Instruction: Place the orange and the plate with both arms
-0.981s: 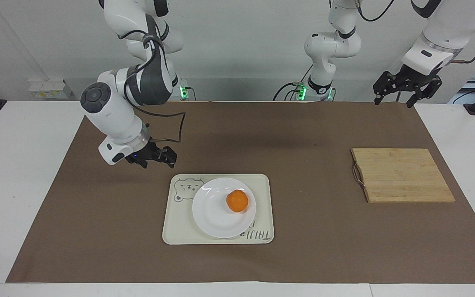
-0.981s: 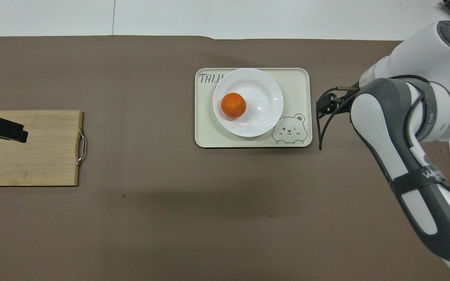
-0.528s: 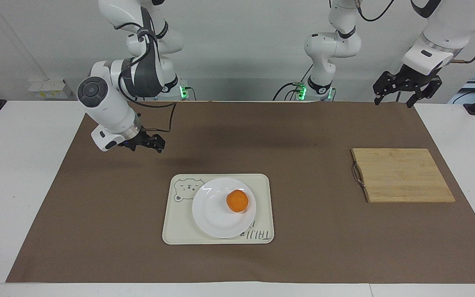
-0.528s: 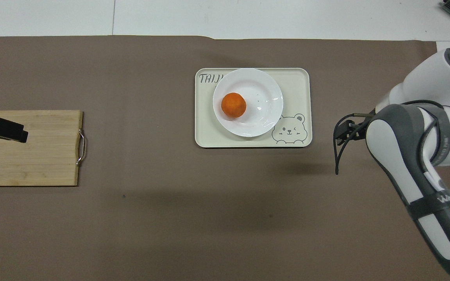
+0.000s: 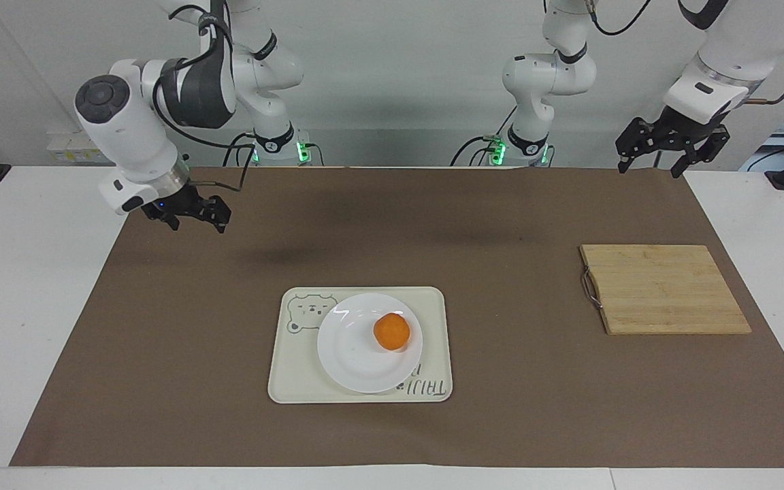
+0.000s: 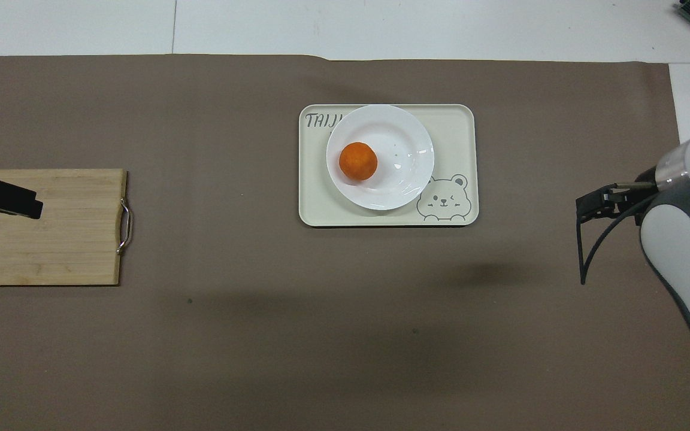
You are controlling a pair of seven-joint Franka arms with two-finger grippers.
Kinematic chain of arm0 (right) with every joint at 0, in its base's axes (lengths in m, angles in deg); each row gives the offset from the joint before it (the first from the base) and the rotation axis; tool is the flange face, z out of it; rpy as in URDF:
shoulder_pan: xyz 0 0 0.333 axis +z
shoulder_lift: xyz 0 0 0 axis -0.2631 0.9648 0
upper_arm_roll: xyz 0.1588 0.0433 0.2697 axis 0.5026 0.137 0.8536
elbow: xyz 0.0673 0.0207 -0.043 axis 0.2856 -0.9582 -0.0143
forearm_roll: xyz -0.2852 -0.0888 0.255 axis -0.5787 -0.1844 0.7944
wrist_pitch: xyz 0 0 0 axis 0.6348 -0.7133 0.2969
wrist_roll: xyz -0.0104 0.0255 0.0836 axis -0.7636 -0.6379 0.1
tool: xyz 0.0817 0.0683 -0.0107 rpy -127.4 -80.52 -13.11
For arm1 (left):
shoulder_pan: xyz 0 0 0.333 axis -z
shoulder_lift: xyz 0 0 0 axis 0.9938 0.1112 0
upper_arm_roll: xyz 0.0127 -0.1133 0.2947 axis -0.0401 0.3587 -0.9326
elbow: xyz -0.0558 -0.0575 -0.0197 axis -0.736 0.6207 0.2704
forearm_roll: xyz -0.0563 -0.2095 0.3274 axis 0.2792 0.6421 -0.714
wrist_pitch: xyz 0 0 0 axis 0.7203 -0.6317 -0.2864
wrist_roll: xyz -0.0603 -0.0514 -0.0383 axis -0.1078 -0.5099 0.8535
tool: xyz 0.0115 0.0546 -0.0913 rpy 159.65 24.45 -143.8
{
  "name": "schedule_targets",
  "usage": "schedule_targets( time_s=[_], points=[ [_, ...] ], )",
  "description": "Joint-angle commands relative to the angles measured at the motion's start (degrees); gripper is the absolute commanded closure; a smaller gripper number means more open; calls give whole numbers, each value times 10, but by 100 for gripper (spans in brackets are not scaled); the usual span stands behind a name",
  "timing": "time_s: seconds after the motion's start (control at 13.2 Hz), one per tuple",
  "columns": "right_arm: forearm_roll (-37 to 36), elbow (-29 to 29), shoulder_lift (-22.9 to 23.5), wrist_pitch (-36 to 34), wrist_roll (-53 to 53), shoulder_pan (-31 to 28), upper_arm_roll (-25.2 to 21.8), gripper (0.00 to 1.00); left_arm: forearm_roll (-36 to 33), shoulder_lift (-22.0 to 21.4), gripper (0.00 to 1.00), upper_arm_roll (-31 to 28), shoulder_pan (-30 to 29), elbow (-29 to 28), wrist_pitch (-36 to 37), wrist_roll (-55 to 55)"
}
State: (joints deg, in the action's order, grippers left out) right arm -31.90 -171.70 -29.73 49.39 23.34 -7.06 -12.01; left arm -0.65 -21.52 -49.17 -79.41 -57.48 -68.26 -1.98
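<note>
Facing view, item one: we list the orange (image 5: 391, 331), seated on the white plate (image 5: 351, 354), off-centre toward the left arm's end. The plate rests on the cream bear tray (image 5: 290, 381) at mid-bench, on brown paper (image 5: 160, 381).

Item two: right gripper (image 5: 188, 212), raised over the paper at the right arm's end, fingers spread, holding nothing; well apart from the tray. We judge it the nearer hand.

Item three: left gripper (image 5: 671, 146), waiting high over the bench by the cutting board, fingers spread, empty.

Item four: bamboo cutting board (image 5: 664, 289), bare, toward the left arm's end.

We judge both placements done, with the orange lying away from both grippers.
</note>
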Motion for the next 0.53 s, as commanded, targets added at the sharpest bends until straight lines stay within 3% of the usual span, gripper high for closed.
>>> schedule_targets(
  time_s=[0.0, 0.45],
  points=[
    [-14, 28, -23, -12, 14, -4, 3, 0, -9, -4, 0, -1, 3, 2, 10, 5],
    [-6, 142, -31, -129, 14, -6, -1, 0, -9, -4, 0, -1, 3, 2, 10, 5]
  ],
)
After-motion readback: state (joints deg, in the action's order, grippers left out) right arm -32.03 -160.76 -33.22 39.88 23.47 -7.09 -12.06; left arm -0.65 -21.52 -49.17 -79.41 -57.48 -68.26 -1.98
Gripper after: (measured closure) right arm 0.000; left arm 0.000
